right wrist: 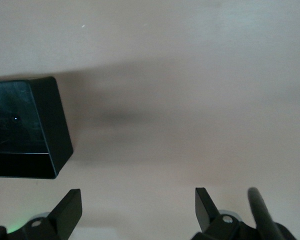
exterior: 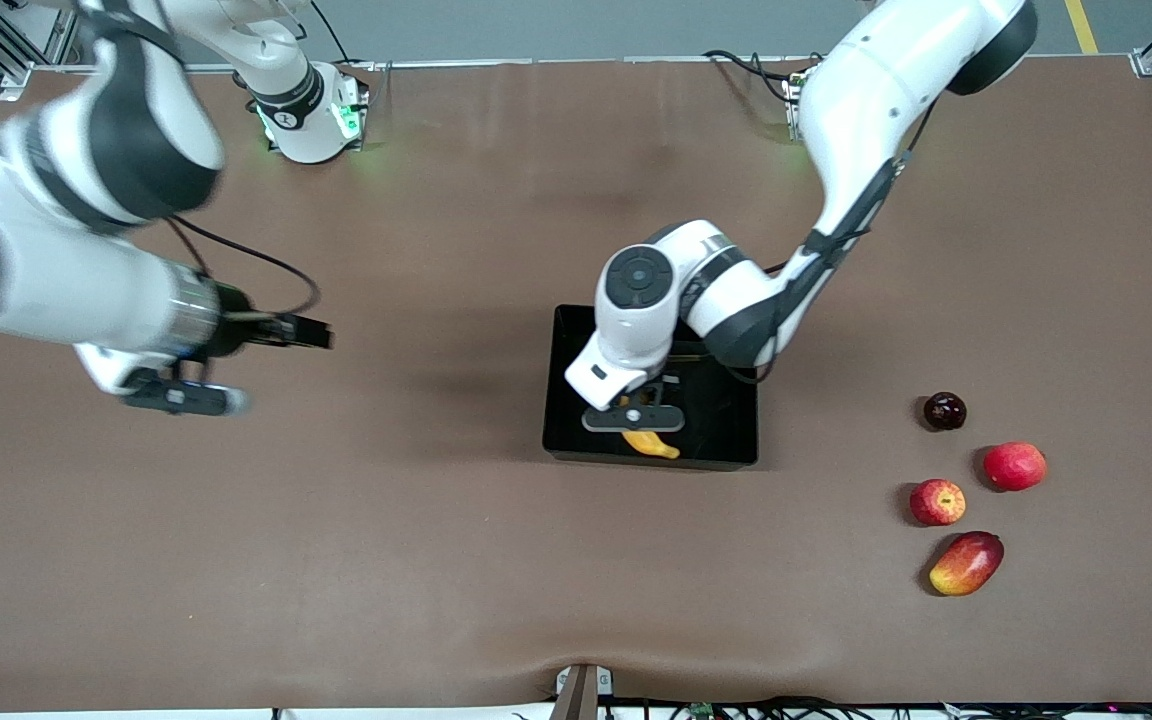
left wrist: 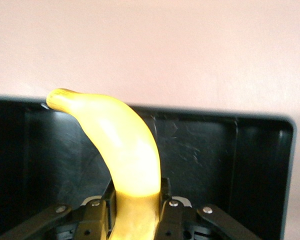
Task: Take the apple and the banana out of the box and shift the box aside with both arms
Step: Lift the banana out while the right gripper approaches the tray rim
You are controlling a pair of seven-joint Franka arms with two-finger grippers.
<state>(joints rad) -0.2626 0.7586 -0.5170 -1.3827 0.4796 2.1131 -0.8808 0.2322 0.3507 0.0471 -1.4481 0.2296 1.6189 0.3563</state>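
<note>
The black bin (exterior: pixel 726 425) sits mid-table. My left gripper (exterior: pixel 636 415) is lifted over it, shut on the yellow banana (exterior: pixel 652 443). In the left wrist view the banana (left wrist: pixel 125 150) runs out from between the fingers (left wrist: pixel 170 210) toward the bin's wall (left wrist: pixel 215 145). The streaked red apple (exterior: pixel 937 501) lies on the table toward the left arm's end, apart from both grippers. My right gripper (exterior: pixel 186 398) hangs over bare table toward the right arm's end, open and empty (right wrist: pixel 138 205); its view shows a corner of the bin (right wrist: pixel 25 130).
Beside the apple lie a plain pinkish-red round fruit (exterior: pixel 1015 466), a red-yellow mango (exterior: pixel 967 563) nearer the front camera, and a dark round fruit (exterior: pixel 944 410) farther from it. The brown table (exterior: pixel 386 550) spreads around the bin.
</note>
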